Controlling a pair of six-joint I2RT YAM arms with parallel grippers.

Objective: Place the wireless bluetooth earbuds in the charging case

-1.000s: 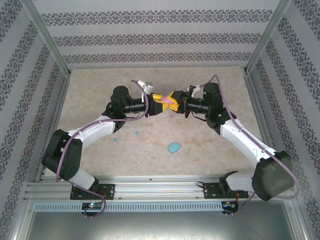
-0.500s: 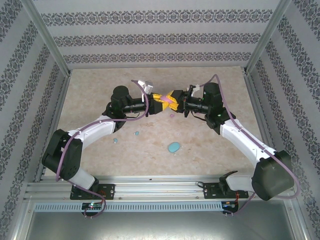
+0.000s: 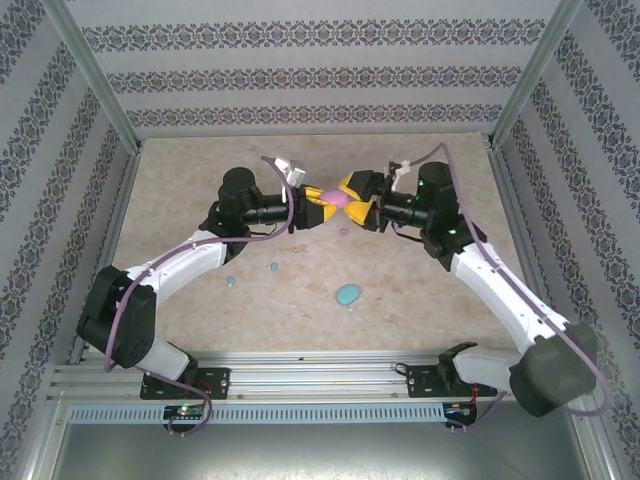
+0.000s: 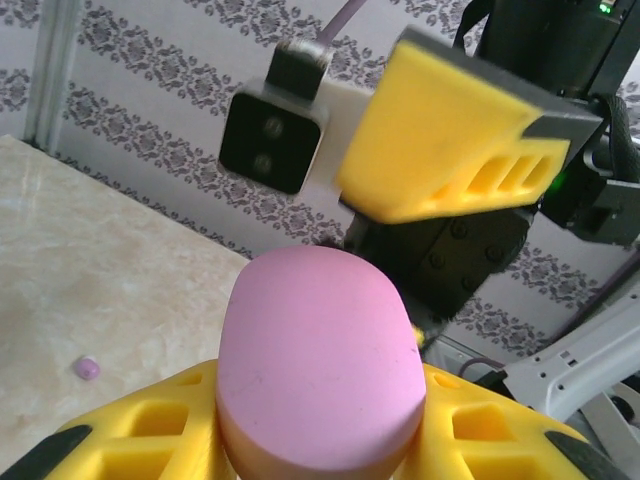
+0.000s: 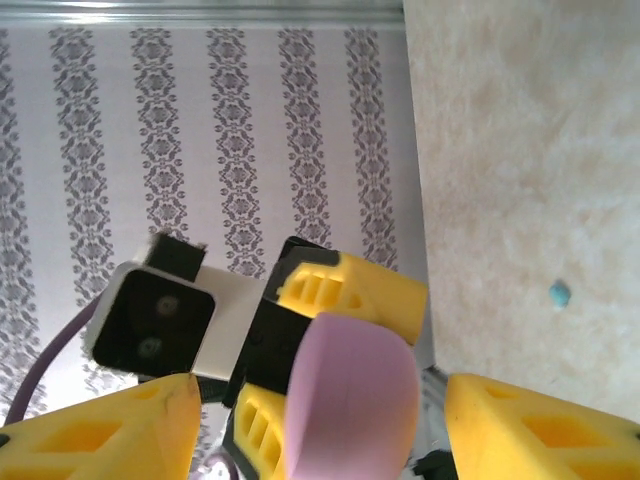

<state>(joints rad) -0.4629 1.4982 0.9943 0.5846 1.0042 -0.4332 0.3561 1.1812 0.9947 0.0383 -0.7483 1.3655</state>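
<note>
The pink oval charging case (image 3: pixel 337 200) hangs above the table's middle, and my left gripper (image 3: pixel 328 204) is shut on its near end. In the left wrist view the case (image 4: pixel 315 355) sits squeezed between the yellow fingers (image 4: pixel 130 445). My right gripper (image 3: pixel 357 200) faces it, open, its fingers (image 5: pixel 545 425) standing off either side of the case (image 5: pixel 350 400) without touching. A pink earbud (image 3: pixel 345 231) lies on the table under the grippers and appears as a pink earbud (image 4: pixel 87 369) in the left wrist view. Two light-blue earbuds (image 3: pixel 272 267) (image 3: pixel 231 281) lie nearer the left arm.
A light-blue oval case (image 3: pixel 347 295) rests on the table in front of centre. Patterned walls and metal posts close in the table on three sides. A small blue earbud (image 5: pixel 559 293) dots the table in the right wrist view.
My right gripper has opened and let go of the pink case, which now stays in the left gripper alone. Both wrists have risen slightly.
</note>
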